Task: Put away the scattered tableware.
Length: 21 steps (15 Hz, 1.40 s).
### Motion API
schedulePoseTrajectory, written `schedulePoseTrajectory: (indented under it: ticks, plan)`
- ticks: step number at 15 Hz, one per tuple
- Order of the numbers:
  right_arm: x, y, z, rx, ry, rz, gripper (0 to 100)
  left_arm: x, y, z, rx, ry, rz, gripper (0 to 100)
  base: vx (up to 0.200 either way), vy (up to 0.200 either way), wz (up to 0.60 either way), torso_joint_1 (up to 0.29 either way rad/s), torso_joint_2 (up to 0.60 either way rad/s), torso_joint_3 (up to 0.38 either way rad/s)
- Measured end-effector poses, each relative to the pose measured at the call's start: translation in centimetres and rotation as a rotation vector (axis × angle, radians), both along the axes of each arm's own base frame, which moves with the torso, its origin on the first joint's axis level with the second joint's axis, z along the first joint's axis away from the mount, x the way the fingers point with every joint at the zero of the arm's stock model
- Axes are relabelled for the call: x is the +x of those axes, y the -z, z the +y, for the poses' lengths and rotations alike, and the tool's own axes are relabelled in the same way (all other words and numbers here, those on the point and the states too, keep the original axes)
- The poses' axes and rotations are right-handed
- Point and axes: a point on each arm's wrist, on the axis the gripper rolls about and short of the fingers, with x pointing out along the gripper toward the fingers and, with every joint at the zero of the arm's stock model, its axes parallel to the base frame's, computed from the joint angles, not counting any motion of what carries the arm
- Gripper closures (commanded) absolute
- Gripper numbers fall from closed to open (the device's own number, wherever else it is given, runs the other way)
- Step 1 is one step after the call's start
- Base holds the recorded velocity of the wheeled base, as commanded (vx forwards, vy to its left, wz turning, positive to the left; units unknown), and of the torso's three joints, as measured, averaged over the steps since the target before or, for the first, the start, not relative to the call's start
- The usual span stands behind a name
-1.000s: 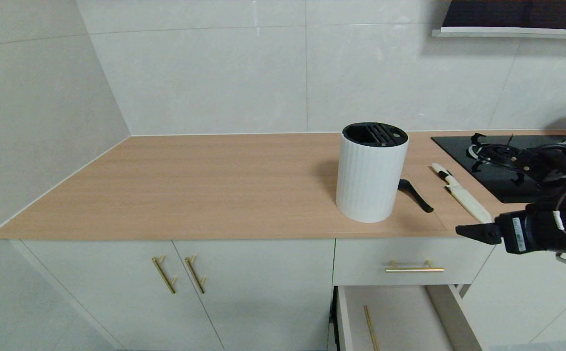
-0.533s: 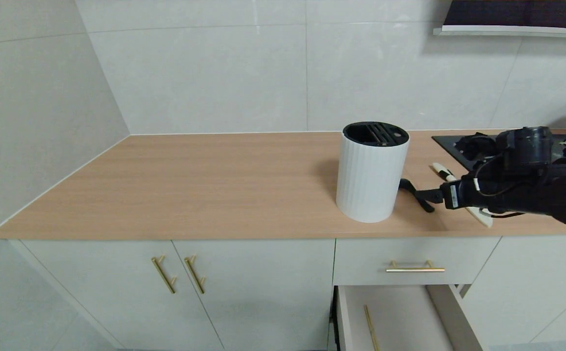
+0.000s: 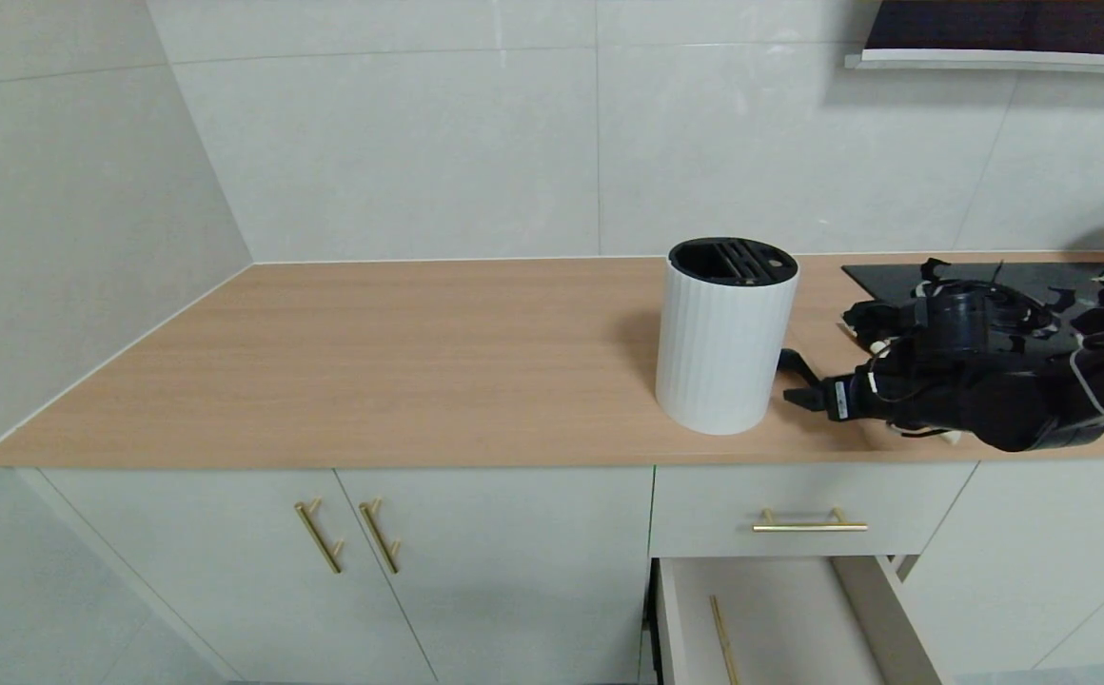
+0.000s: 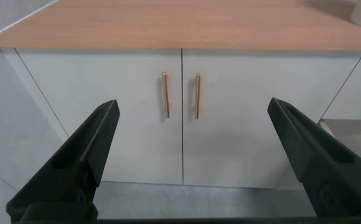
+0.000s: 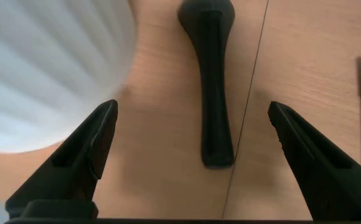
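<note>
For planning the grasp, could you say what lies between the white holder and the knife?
The black utensil lies there, in the right wrist view.

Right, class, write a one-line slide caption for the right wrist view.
Open right gripper frames a black utensil lying on the wooden counter beside the white ribbed holder.

Gripper [image 4: 192, 104]: mine, its two dark fingers [image 4: 75, 165] spread wide apart.
Straight ahead: white cabinet doors [image 4: 124, 130], shut, their seam roughly midway between my fingers.
Either side of the seam: two brass handles [image 4: 165, 94], upright and close together.
Above the doors: the wooden countertop [image 4: 187, 22], its front edge facing me.
</note>
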Motion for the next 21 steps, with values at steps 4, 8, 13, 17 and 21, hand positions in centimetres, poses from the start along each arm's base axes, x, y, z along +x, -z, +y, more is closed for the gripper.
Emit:
schedulePoseTrajectory:
  ticks: [4, 8, 13, 17, 21]
  plan:
    - [0.9, 0.7, 0.0, 0.029, 0.017, -0.007, 0, 0.0, 0.0, 0.0, 0.000, 0.000, 0.000, 0, 0.000, 0.000, 0.00, 0.000, 0.00, 0.000]
    - [1.5, 1.5, 0.0, 0.013, 0.058, -0.032, 100, 0.0, 0.0, 0.0, 0.000, 0.000, 0.000, 0, 0.000, 0.000, 0.00, 0.000, 0.00, 0.000]
    - [1.6, 2.2, 0.1, 0.008, 0.057, -0.021, 100, 0.0, 0.0, 0.0, 0.000, 0.000, 0.000, 0, 0.000, 0.000, 0.00, 0.000, 0.00, 0.000]
    - [1.6, 2.5, 0.2, 0.006, 0.055, -0.015, 100, 0.0, 0.0, 0.0, 0.000, 0.000, 0.000, 0, 0.000, 0.000, 0.00, 0.000, 0.00, 0.000]
    - [1.3, 1.5, 0.1, 0.005, 0.153, -0.002, 100, 0.0, 0.0, 0.0, 0.000, 0.000, 0.000, 0, 0.000, 0.000, 0.00, 0.000, 0.00, 0.000]
